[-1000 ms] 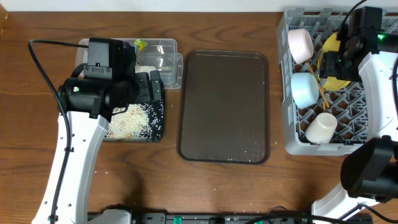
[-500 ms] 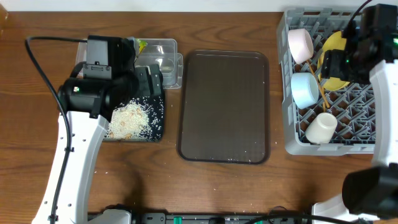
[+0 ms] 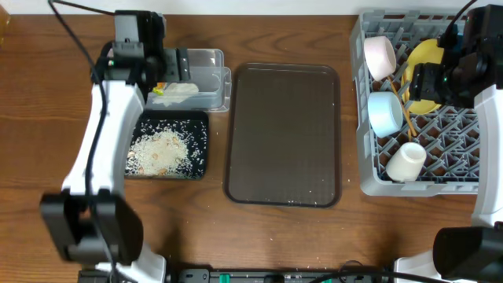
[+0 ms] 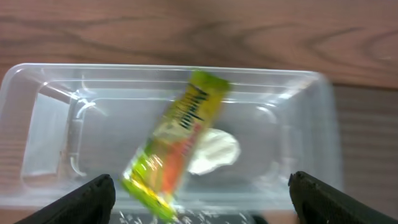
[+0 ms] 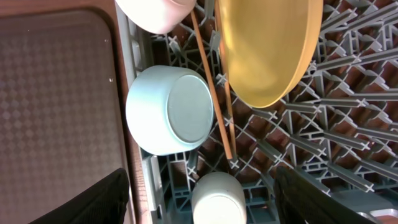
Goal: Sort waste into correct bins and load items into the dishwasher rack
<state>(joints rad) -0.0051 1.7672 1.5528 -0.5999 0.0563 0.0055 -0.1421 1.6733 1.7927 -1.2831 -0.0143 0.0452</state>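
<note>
The clear tub [image 4: 56,124] holds the green-and-yellow wrapper [image 4: 177,146], blurred and tilted, and the white scrap [image 4: 214,151]. My left gripper [image 4: 199,205] hangs open and empty just above the tub; it also shows in the overhead view [image 3: 179,67]. The black tray [image 3: 196,161] holds the rice grains [image 3: 161,151]. The grey rack [image 3: 416,182] holds the pink bowl [image 5: 158,12], blue bowl [image 5: 168,109], yellow plate [image 5: 267,46], white cup [image 5: 217,199] and chopsticks [image 5: 211,87]. My right gripper [image 5: 205,202] is open and empty above the rack.
The dark brown serving tray [image 3: 283,134] lies between the bins and the rack, with a few stray grains on it. The tub [image 3: 212,79] sits against the black tray's far edge. Bare wooden table runs along the front.
My left arm has swung from over the black tray back to over the clear tub. The wrapper still lies where it was in the tub. The right gripper has drifted slightly right.
</note>
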